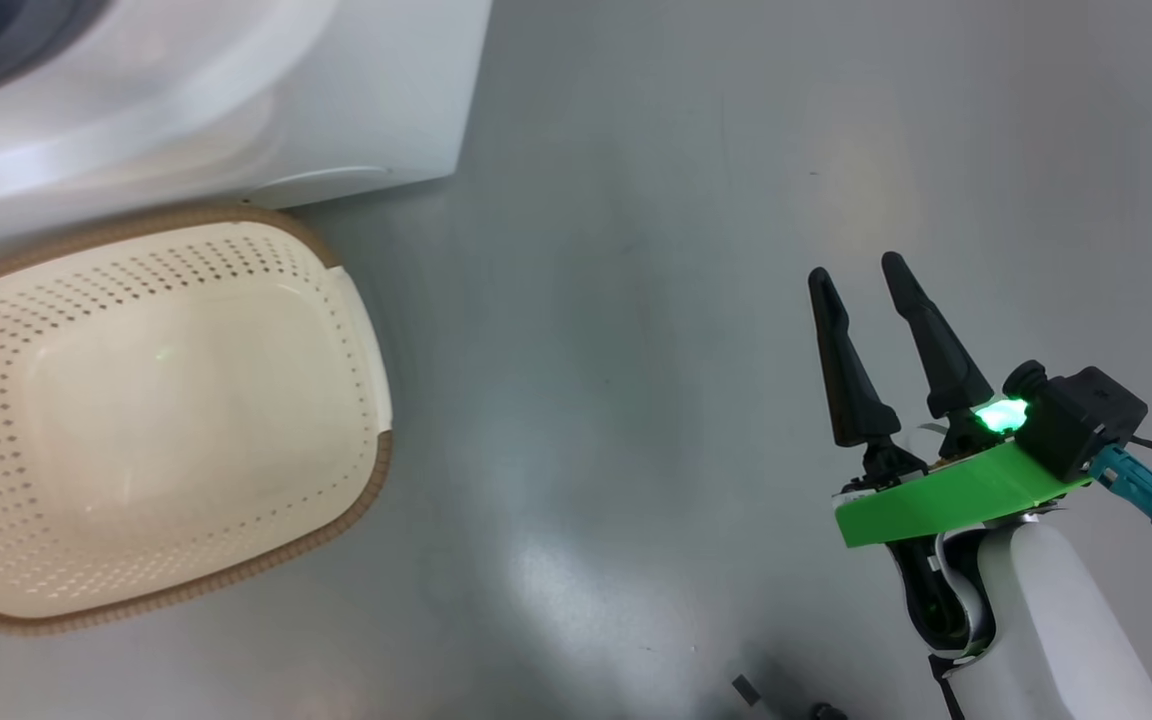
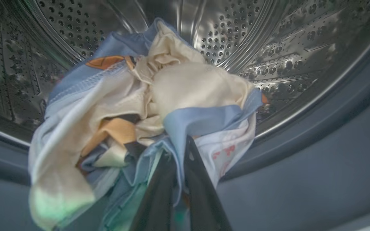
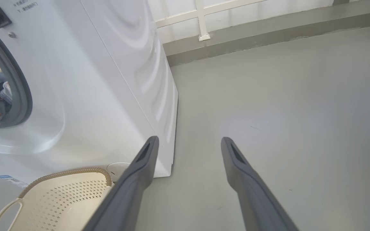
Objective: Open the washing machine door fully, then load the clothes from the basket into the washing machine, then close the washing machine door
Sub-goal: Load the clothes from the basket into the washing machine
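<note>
We held the clothes (image 2: 159,96) (a bunched wad of light blue and cream fabric) at the mouth of the steel drum (image 2: 252,32) of the washing machine (image 3: 85,80), our left end effector (image 2: 177,148) clamped tight on a blue fold. The basket (image 1: 361,330) stood on the grey floor (image 1: 636,300) just beside the machine's front. Our right end effector (image 1: 857,267) hung well apart from it over the floor, fingers spread wide and holding nothing.

Glossy grey floor (image 1: 636,300), white framed wall (image 3: 236,12) — perhaps panelling
</note>
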